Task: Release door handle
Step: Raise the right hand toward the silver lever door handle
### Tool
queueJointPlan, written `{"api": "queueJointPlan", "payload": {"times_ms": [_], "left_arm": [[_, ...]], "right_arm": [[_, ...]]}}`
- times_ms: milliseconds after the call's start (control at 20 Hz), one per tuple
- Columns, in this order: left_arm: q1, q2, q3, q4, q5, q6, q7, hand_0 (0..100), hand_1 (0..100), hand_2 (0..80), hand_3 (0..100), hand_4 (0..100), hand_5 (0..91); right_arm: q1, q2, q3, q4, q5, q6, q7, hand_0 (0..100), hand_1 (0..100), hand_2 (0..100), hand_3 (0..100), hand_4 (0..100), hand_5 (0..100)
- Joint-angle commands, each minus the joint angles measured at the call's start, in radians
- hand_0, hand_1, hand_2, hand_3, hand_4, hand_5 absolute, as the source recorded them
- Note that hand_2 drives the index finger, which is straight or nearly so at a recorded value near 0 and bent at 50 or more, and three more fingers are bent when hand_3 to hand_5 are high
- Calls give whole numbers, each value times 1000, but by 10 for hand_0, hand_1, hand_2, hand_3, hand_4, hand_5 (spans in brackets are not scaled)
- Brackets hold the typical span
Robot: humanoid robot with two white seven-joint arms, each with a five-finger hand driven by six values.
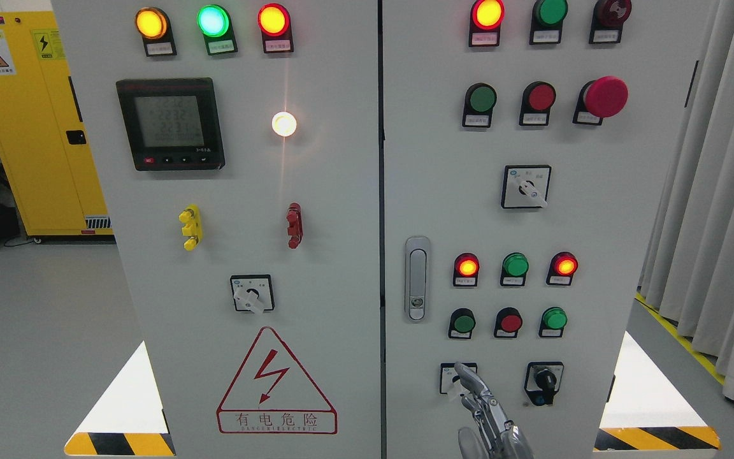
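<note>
The silver door handle [417,278] sits flush and upright on the right cabinet door [596,229], close to the seam between the two doors. My right hand [476,398] comes up from the bottom edge, below and to the right of the handle and apart from it. Its fingers are stretched upward and hold nothing. One fingertip [459,368] lies in front of a small white rotary switch [450,379]. The left arm does not show.
Both doors carry lit lamps and rotary switches; the right one also has push buttons and a red emergency button [604,97]. The left door has a meter display [170,123] and a red warning triangle [276,386]. A yellow cabinet [29,121] stands at the left, grey curtains [717,191] at the right.
</note>
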Motion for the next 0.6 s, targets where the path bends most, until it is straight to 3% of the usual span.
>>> {"api": "queueJointPlan", "payload": {"times_ms": [0, 351, 451, 551], "left_arm": [[0, 0, 0, -12, 0, 0, 0, 120, 556, 0, 0, 0, 0], [0, 0, 0, -12, -2, 0, 0, 120, 556, 0, 0, 0, 0], [0, 0, 0, -12, 0, 0, 0, 120, 556, 0, 0, 0, 0], [0, 0, 0, -12, 0, 0, 0, 120, 556, 0, 0, 0, 0]], "right_arm": [[-24, 29, -3, -11, 1, 2, -11, 428, 144, 0, 0, 0, 0], [-23, 28, -5, -11, 14, 3, -8, 417, 146, 0, 0, 0, 0], [-21, 29, -3, -11, 50, 6, -8, 307, 249, 0, 0, 0, 0], [-21, 32, -5, -11, 177, 43, -17, 291, 304, 0, 0, 0, 0]]}}
